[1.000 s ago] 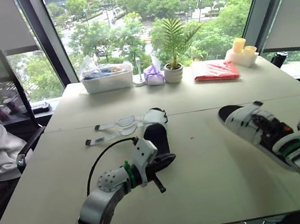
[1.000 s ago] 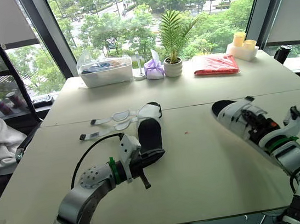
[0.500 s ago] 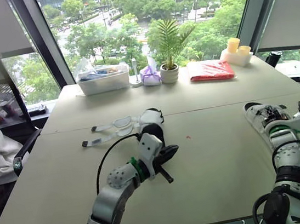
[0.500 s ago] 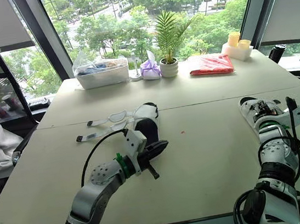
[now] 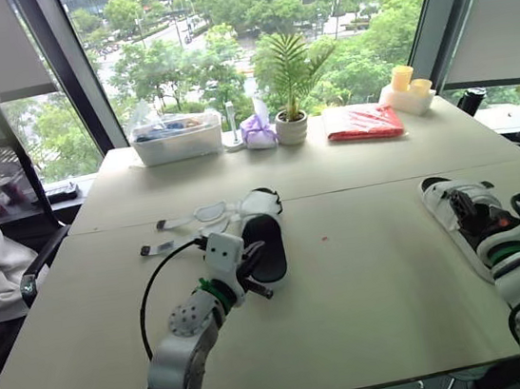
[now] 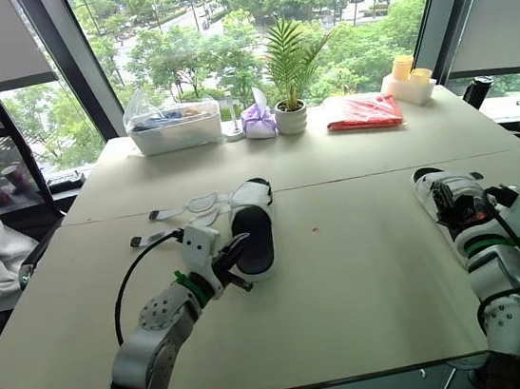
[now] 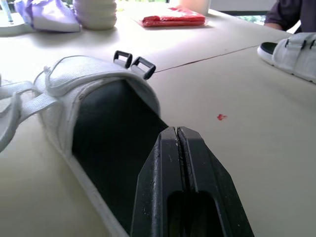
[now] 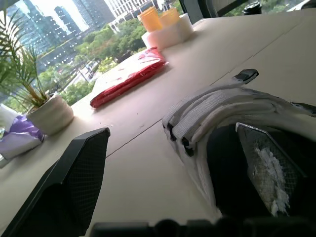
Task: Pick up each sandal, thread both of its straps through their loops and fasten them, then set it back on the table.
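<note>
1. The right sandal (image 5: 456, 212) now lies flat on the counter (image 5: 372, 314), near its right edge. 1 second ago it was tilted up off the surface at the right gripper (image 8: 173, 129).
2. That gripper's fingers are spread wide, 1 over the sandal's footbed and 1 outside its left edge, and they clamp nothing. This looks like a release just made.
3. The 2 straps of the right sandal lie across its upper and appear done up. I judge this sandal finished and back in place.
4. The left sandal (image 5: 264, 240) lies mid-counter with its toe pointing away from the robot. Its 2 straps (image 5: 186, 227) trail flat across the counter to the robot's left, and the loops (image 7: 133, 60) on its far side are empty.
5. The left gripper (image 7: 177, 132) has shifted sideways near this sandal's heel over the last second without taking hold. Its fingers are pressed together above the dark footbed with nothing between them.
6. About half the task looks done, and the work now passes to the left sandal. Its fingers must part before they can lift it, and the loose straps will need guiding toward the loops.
</note>
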Controlling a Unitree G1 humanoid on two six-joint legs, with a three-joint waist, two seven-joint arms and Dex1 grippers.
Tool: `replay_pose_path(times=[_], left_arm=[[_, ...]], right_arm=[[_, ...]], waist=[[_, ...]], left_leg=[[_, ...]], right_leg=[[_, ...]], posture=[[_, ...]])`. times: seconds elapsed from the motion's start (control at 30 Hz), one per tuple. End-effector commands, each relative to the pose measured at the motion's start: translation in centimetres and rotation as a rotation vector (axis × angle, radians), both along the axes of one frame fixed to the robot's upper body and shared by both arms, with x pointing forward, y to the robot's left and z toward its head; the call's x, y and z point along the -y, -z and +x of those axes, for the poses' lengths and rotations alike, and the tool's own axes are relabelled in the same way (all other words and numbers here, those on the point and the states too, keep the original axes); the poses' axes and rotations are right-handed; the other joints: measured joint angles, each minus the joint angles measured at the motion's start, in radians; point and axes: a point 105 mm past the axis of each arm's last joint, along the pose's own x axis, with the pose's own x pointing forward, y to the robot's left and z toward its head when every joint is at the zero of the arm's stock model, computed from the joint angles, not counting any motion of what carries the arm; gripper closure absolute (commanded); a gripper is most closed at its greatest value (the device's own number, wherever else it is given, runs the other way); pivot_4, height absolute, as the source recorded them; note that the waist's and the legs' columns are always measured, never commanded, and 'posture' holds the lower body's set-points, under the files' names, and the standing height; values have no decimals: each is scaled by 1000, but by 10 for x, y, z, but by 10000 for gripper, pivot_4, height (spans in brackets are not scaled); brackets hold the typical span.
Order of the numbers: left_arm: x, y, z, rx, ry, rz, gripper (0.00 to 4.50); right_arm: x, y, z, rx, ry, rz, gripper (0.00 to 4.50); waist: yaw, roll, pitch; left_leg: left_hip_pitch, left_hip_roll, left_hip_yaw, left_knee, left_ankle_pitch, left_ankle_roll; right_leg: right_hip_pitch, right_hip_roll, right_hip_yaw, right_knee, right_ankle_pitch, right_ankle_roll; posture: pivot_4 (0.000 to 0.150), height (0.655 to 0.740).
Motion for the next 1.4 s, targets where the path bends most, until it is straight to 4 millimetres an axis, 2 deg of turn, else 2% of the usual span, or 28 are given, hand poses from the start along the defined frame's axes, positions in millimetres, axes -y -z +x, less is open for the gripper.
replay_pose_path(times=[0.03, 0.2, 0.37, 0.6, 0.7, 0.93, 0.97, 1.1, 1.2, 1.3, 1.4], left_arm=[[-15, -12, 2, 44, -65, -37, 45000], [-34, -12, 8, 36, -161, -67, 45000], [-44, -13, 11, 36, -246, -100, 45000], [-49, -11, 7, 29, -295, -115, 45000], [-50, -11, 7, 29, -300, -113, 36463], [-59, -6, 11, 27, -310, -91, 3252], [-59, -6, 12, 28, -307, -90, 620], [-53, -7, 13, 30, -265, -94, 620], [-46, -12, 12, 73, -212, 0, 620], [-38, -20, 20, 189, -171, 270, 620], [-25, -25, 30, 278, -118, 431, 620]], right_arm=[[-36, -27, -14, 67, -122, -133, 644], [-81, -21, -30, 29, -308, -192, 644], [-105, -6, -30, -32, -425, -266, 644], [-120, 18, -14, -83, -519, -371, 644], [-119, 23, -11, -86, -534, -387, 0], [-124, 29, -7, -80, -548, -409, 0], [-124, 30, -7, -82, -547, -411, 0], [-122, 37, -10, -105, -554, -439, 0], [-115, 37, -10, -107, -531, -445, 0], [-119, 41, -15, -127, -595, -517, 0], [-122, 40, -21, -120, -629, -545, 0]], waist=[[1, 0, 0], [6, -1, 0], [22, -1, 0], [23, -3, 1], [25, -4, 1], [23, -4, 1], [24, -4, 1], [25, -4, 1], [23, -4, 1], [25, -4, 1], [27, -4, 0]], left_leg=[[0, 0, 0, 0, 0, 0], [0, 0, 0, 1, 0, 0], [0, 0, 0, 1, 0, 0], [0, 0, 0, 1, 0, 0], [0, 0, 0, 1, 0, 0], [0, 0, 0, 1, 0, 0], [0, 0, 0, 1, 0, 0], [0, 0, 0, 1, 0, 0], [0, 0, 0, 1, 0, 0], [0, 0, 0, 1, 0, 0], [0, 0, 0, 1, 0, -1]], right_leg=[[0, 0, 0, 0, 0, 0], [0, 0, 0, 0, -1, -2], [1, 0, 0, -2, -2, -3], [1, 0, 0, -2, -1, -3], [1, 0, 0, -2, -1, -3], [1, 0, 0, -2, -1, -3], [1, 0, 0, -2, -1, -3], [1, 0, 0, -2, -1, -3], [1, 0, 0, -2, -1, -3], [0, 0, 0, -1, -1, -3], [0, 0, 0, -1, -1, -3]], posture=[[1500, 7388], [1500, 7388], [1500, 7388], [1500, 7388], [1500, 7388], [1500, 7388], [1500, 7388], [1500, 7388], [1500, 7388], [1500, 7388], [1500, 7388]])
